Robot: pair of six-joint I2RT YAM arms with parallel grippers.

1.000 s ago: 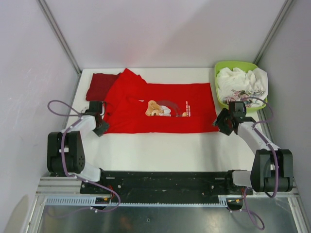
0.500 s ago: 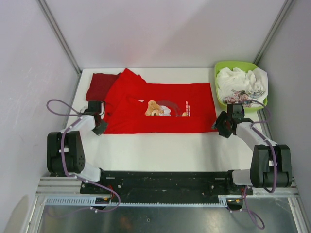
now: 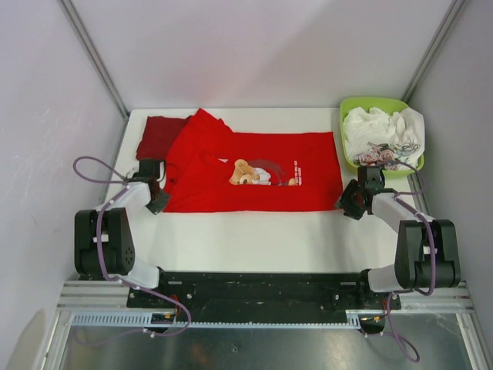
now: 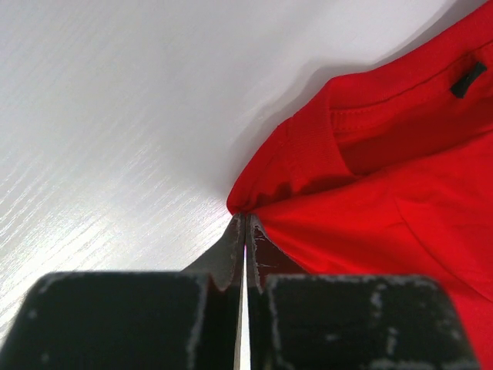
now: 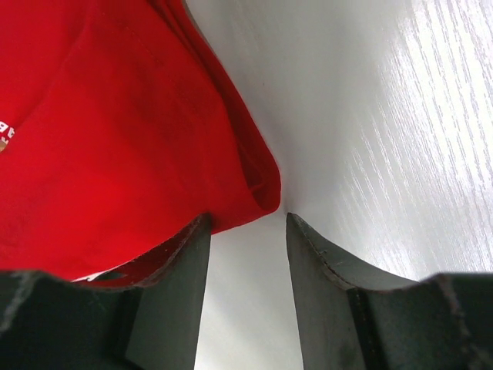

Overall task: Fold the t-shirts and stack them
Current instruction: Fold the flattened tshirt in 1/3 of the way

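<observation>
L gripper (image 4: 245, 222) pinches red tee (image 3: 254, 179) corner; R gripper (image 5: 246, 221) spread.

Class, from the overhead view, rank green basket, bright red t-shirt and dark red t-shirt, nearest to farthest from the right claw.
1. The bright red t-shirt, corner at the right claw.
2. The green basket, just behind.
3. The dark red t-shirt, far left.

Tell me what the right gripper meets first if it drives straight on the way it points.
Most likely the bright red t-shirt, its corner lying just ahead between the open fingers of the right gripper. Past it only white table shows; depth is unclear, so the tips might touch table first.
</observation>
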